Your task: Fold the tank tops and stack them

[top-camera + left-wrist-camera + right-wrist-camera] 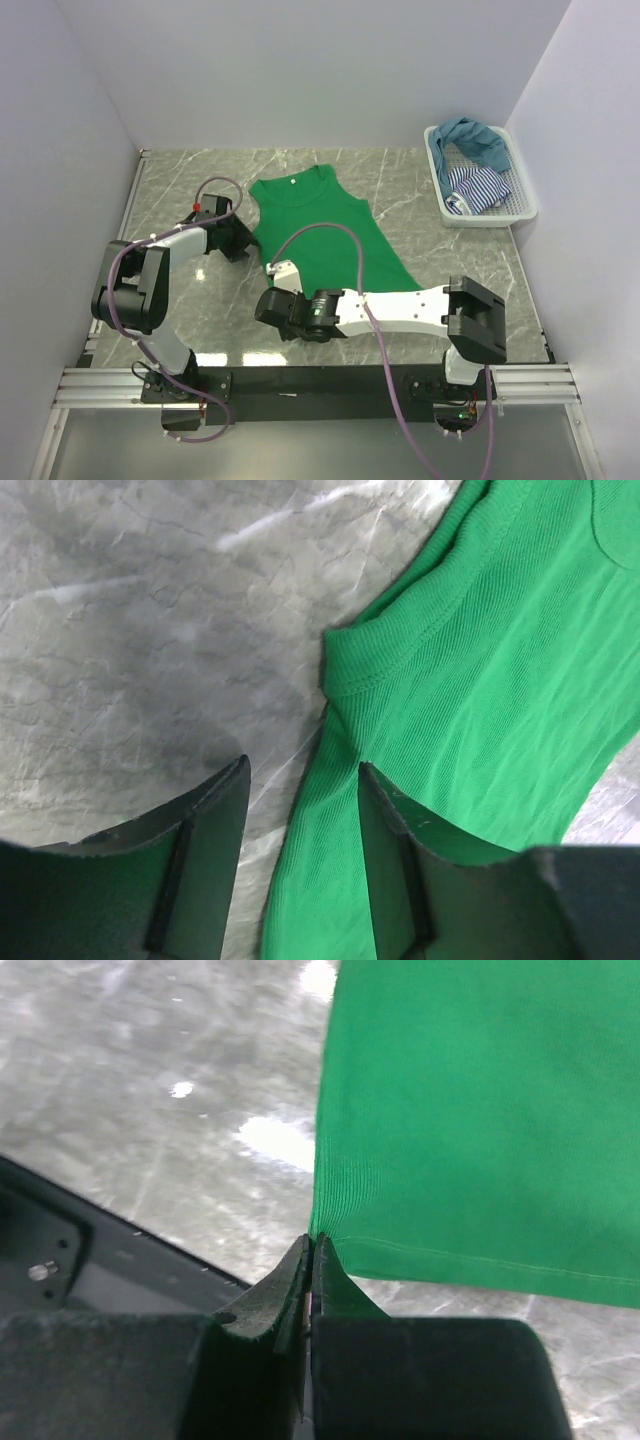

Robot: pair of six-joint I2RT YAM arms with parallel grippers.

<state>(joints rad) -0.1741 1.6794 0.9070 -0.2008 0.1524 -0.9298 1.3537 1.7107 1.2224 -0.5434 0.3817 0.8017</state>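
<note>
On the marble table, green tank top spread flat, neck away. In the white basket far right, teal top over striped top. Right arm stretched low leftward, right gripper clamped on the hem corner. Left arm elbow-bent, left gripper with jaws apart, straddling the armhole edge.

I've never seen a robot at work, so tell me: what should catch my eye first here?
The green tank top lies spread flat in the middle of the table. The right claw is pinched shut on its near bottom corner, while the left claw sits open over its side edge by the armhole. At the far right corner, a white basket holds a blue top and a striped top.
</note>
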